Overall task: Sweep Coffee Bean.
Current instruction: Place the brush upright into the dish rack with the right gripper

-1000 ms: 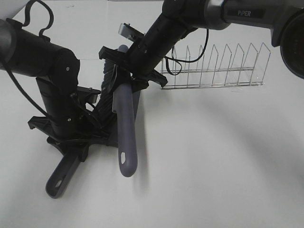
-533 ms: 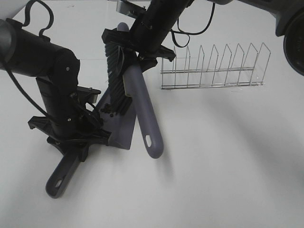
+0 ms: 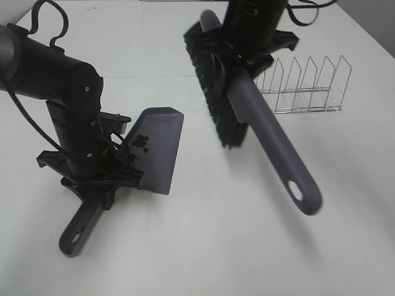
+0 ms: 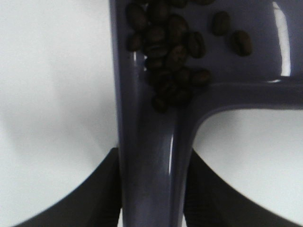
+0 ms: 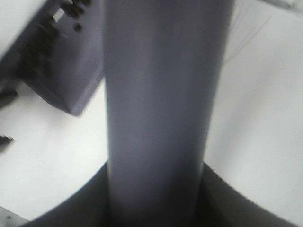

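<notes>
The grey dustpan lies on the white table with its handle toward the front left. A small cluster of dark coffee beans sits in the pan near its back wall; the left wrist view shows the beans close up. My left gripper is shut on the dustpan handle. My right gripper is shut on the grey brush handle and holds the brush in the air, right of the pan. Its black bristles face left. The handle fills the right wrist view.
A wire dish rack stands at the back right, just behind the raised brush. The dustpan's handle end points to the table's front left. The pan shows blurred in the right wrist view.
My right arm has lifted the brush off the dustpan and swung it up and to the right. The beans in the pan are now uncovered. The left arm and dustpan have not moved.
</notes>
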Available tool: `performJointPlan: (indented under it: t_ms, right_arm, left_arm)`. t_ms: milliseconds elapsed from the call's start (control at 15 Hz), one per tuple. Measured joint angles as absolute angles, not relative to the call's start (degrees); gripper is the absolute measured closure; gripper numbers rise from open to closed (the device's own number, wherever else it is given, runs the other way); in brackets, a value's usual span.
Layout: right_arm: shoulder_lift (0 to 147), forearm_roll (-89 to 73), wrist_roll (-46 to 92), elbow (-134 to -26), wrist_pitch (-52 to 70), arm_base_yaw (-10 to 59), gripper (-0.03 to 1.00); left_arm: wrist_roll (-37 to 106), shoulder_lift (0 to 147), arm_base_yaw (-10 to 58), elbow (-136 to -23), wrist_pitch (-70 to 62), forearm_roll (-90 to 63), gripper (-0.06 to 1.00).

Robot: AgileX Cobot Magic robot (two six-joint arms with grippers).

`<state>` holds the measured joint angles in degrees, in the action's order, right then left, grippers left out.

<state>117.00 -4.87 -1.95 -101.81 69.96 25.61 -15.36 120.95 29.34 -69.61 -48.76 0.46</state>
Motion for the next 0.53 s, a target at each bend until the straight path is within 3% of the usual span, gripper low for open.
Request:
performJointPlan:
  t_ms: [267,533]
  right_arm:
    - [112.7,-0.34,-2.01,-83.08,70.07,15.99,0.66]
    - [115.57,2.41,-1.95,-78.78,69.9,10.54,0.66]
  left_arm:
    - [-15.18,120.95,29.34,-69.61,-48.7,0.46,0.62]
    - [-15.01,120.95,29.34,-69.61,-48.76,0.0,0.62]
